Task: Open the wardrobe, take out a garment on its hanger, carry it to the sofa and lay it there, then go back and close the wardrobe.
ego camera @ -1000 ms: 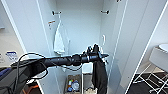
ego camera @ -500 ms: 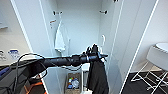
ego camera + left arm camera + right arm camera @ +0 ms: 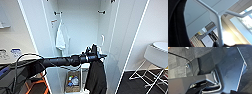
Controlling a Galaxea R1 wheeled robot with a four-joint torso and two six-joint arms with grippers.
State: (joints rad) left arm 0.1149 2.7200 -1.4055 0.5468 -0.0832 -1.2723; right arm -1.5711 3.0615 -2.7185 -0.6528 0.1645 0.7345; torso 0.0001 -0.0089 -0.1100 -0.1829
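The wardrobe [image 3: 80,27] stands open, both white doors swung wide. My left arm reaches in from the left, and the left gripper [image 3: 96,53] is shut on the hanger [image 3: 219,25], a thin white one that shows close up in the left wrist view. The garment [image 3: 96,75], a black T-shirt, hangs straight down from the gripper in front of the wardrobe's lower right part; its black cloth [image 3: 175,25] also fills one side of the left wrist view. In the right wrist view I see dark robot parts over dark floor.
A white T-shirt [image 3: 61,37] hangs on a hook at the wardrobe's inner left. A box [image 3: 72,81] of small items sits on the wardrobe floor. A white folding seat [image 3: 155,55] stands at the right, and a pale counter [image 3: 10,53] at the left.
My left arm has moved at the same height with the black T-shirt hanging from it. The wardrobe and the white T-shirt are as before.
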